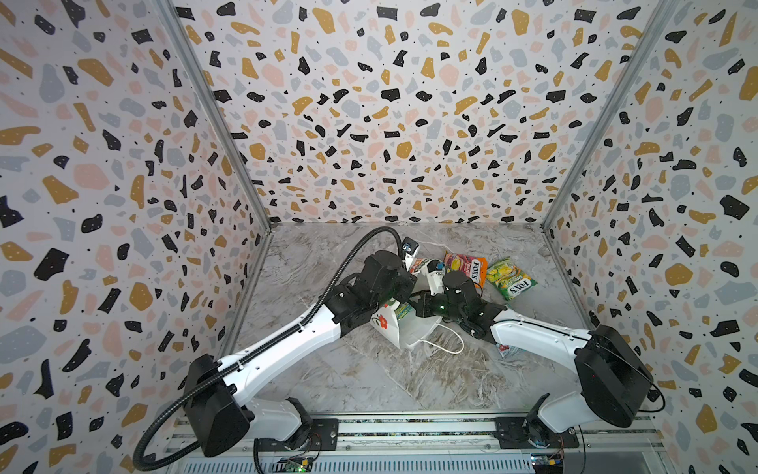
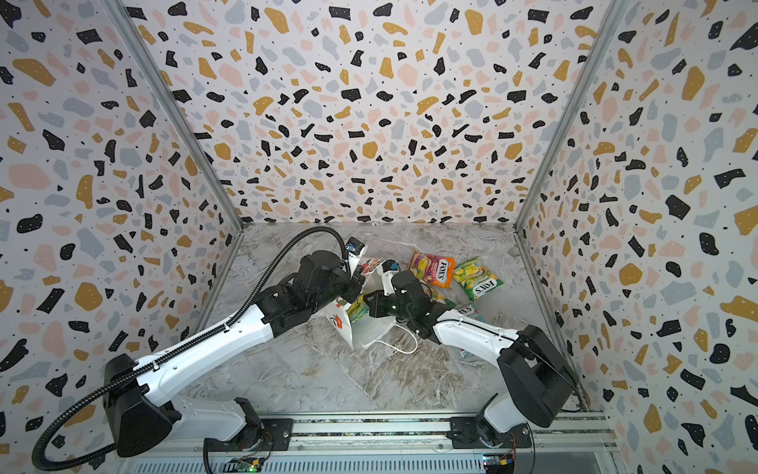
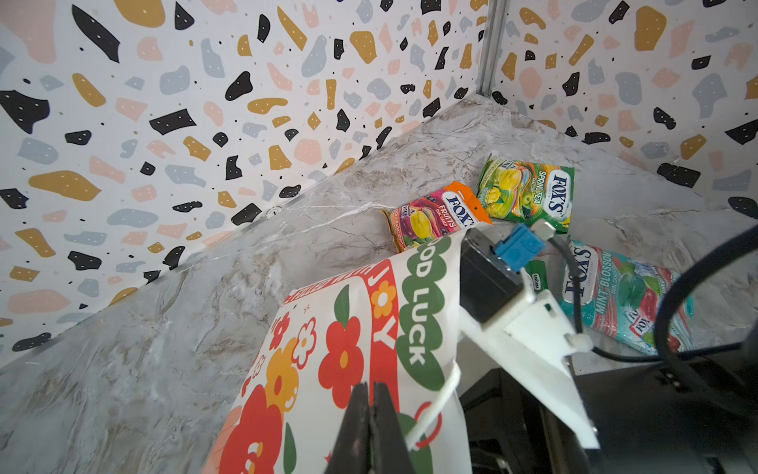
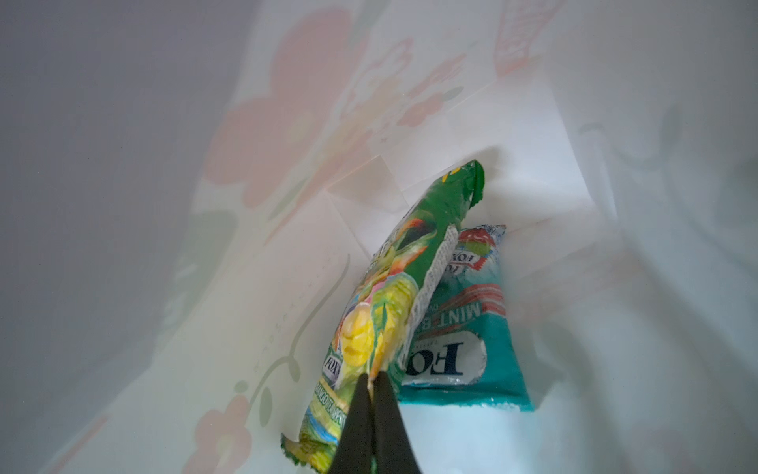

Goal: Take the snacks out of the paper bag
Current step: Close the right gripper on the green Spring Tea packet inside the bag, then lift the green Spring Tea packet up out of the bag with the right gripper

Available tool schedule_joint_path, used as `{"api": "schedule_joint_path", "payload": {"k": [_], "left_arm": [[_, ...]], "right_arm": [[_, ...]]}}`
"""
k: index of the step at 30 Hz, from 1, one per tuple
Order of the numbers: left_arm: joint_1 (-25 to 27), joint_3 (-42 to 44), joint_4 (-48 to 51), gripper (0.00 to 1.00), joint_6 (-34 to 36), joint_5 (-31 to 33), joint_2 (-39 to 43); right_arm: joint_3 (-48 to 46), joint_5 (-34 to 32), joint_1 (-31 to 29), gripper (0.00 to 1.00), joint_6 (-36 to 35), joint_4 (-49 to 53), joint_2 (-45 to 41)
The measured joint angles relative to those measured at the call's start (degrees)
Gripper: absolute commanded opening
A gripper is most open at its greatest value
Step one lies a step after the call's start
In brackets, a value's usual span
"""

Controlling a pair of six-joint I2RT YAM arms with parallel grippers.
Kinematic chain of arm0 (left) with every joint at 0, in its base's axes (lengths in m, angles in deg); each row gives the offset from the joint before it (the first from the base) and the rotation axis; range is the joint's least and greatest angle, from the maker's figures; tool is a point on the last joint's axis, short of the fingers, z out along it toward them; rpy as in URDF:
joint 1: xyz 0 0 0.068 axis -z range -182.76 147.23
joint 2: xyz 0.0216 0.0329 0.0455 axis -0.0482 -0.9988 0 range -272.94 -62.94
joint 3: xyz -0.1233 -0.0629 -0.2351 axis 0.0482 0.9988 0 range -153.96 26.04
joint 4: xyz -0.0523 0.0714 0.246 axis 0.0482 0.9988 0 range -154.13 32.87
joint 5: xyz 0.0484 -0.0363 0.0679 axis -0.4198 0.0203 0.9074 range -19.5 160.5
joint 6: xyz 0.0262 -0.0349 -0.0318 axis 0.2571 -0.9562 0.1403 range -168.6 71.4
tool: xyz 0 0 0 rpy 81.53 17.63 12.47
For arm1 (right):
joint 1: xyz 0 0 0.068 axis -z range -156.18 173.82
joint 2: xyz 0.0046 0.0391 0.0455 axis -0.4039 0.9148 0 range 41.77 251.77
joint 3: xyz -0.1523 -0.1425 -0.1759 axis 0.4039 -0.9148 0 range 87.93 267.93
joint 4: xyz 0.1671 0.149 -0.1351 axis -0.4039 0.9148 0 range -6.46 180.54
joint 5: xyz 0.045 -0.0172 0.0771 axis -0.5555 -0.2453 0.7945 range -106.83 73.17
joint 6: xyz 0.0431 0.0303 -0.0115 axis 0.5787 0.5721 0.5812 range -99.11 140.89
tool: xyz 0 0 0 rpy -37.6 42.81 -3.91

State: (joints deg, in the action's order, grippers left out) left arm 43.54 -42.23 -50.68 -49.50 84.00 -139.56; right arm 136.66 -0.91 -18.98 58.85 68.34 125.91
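Observation:
The white paper bag [image 1: 404,332] [image 2: 369,332] lies on its side mid-table. My left gripper [image 3: 371,388] is shut on the bag's printed wall [image 3: 348,349] near a cord handle. My right gripper [image 4: 372,377] is inside the bag, shut on the edge of a green-yellow snack packet [image 4: 393,295], which shows at the bag mouth in a top view [image 2: 359,307]. A teal packet [image 4: 463,328] lies behind it in the bag. On the table outside lie an orange-pink packet [image 1: 465,264] [image 3: 430,217], a green-yellow one [image 1: 510,279] [image 3: 529,193] and a teal one [image 3: 623,295].
The marble tabletop [image 1: 369,377] is boxed in by terrazzo-patterned walls [image 1: 123,164] on three sides. The loose packets are spread over the right side of the table. My right arm [image 1: 533,332] crosses over the teal packet. A white cord handle [image 1: 447,349] trails from the bag toward the front.

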Motion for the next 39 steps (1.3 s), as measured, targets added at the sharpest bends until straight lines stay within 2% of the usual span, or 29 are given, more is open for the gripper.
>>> {"api": "schedule_joint_path", "payload": {"k": [24,39], "left_arm": [[0.0,0.0,-0.04,0.0,-0.39,3.63,-0.39],[0.0,0.0,-0.02,0.0,-0.37,4.66,-0.39]], "right_arm": [[-0.52,1.64,0.11,0.0,-10.8,15.28,-18.14],[6.99,-0.11,0.11,0.0,-13.7,21.24,-28.2]]}}
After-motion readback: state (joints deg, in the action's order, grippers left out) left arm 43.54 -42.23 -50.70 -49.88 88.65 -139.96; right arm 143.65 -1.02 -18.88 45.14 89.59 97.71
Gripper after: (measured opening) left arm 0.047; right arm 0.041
